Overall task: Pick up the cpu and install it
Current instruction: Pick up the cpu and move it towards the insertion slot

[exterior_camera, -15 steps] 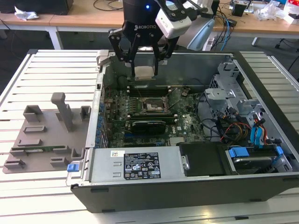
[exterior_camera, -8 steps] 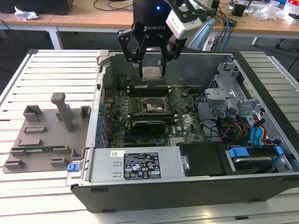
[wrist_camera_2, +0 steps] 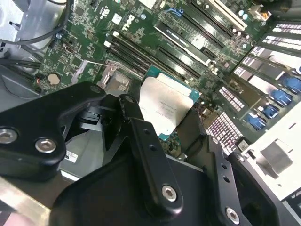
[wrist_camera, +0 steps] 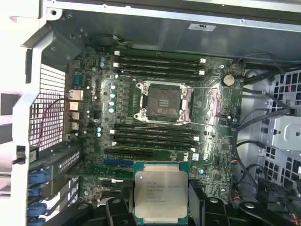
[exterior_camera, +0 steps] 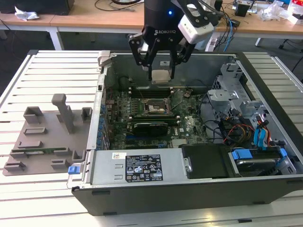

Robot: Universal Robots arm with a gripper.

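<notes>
The cpu (exterior_camera: 161, 76) is a small flat square chip with a silvery top, and my gripper (exterior_camera: 161, 71) is shut on it. It hangs level above the open computer case, over the back part of the green motherboard (exterior_camera: 189, 125). In both wrist views the black fingers (wrist_camera_2: 141, 136) press on opposite edges of the cpu (wrist_camera_2: 165, 106) (wrist_camera: 161, 194). The dark metal-framed socket (wrist_camera: 163, 101) (exterior_camera: 155, 107) lies open below, with its retaining levers swung out, a short way from the chip.
A grey plastic tray (exterior_camera: 45, 142) lies on the slatted table at the exterior view's left. Memory slots (wrist_camera: 157, 63) flank the socket. A labelled power supply (exterior_camera: 142, 166) fills the case front. A drive cage and cables (exterior_camera: 246, 123) crowd the exterior view's right.
</notes>
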